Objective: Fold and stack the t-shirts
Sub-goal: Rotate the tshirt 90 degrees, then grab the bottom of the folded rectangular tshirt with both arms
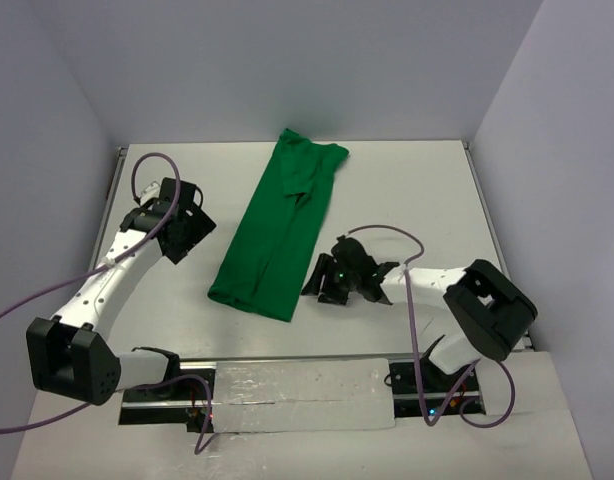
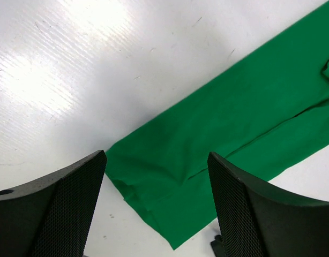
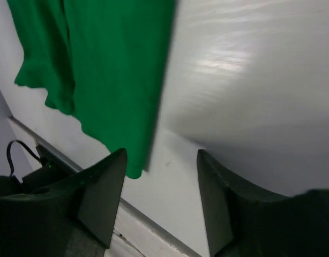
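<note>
1. White table (image 1: 417, 190) boxed in by pale walls (image 1: 547, 110). A mounting rail (image 1: 297, 392) with the arm bases runs along the table's near edge, and purple cables (image 1: 415, 310) loop off both arms.
2. Right gripper (image 1: 325, 282) (image 3: 160, 152) is nearest, low over the table, right of centre. Its jaws are parted and hold nothing. It sits just beside the right edge of the t-shirt's near end; whether it touches, I cannot tell.
3. Left gripper (image 1: 187, 228) (image 2: 156, 154) is a bit farther back toward the left edge, well apart from the cloth. Its jaws are spread wide and empty.
4. Bright-green t-shirt (image 1: 277, 235) (image 2: 234, 128) (image 3: 100, 59) lies flat, folded into a long strip. It runs from close to the table's near edge, left of centre, diagonally up to the far edge, with the sleeve end rumpled there.
</note>
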Motion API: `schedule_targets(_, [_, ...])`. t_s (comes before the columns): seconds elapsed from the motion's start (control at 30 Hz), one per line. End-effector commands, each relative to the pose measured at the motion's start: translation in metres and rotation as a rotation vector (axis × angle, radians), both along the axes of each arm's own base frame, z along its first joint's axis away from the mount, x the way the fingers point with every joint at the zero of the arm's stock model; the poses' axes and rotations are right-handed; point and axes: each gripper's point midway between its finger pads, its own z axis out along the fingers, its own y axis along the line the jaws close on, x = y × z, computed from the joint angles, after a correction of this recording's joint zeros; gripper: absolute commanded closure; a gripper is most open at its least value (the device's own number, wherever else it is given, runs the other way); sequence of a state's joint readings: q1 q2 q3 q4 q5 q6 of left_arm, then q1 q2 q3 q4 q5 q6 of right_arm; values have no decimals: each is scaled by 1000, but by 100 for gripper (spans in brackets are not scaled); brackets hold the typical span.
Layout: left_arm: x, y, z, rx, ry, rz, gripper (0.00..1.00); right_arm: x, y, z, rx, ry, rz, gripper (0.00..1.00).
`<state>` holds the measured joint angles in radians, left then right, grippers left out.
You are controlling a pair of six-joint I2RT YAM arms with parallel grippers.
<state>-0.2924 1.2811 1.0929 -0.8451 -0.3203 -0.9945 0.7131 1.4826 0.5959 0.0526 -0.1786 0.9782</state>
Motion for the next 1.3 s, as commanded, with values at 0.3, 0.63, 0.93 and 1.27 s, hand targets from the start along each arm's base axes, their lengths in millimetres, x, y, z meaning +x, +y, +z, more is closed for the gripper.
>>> schedule_targets(0.3, [-16, 5, -8, -7, -3, -16, 15, -22, 60, -16, 80, 31, 27, 91])
schedule_targets(0.63, [-60, -49, -41, -182, 39, -227, 17, -30, -44, -12, -79, -63, -97, 91])
schedule_targets(0.93, [-110, -141, -87, -349, 130, -427, 25, -33, -121, -20, -267, -107, -216, 89])
schedule_targets(1.27, [-146, -167, -116, -467, 132, -456, 35, -56, -112, -28, -178, -40, -169, 43])
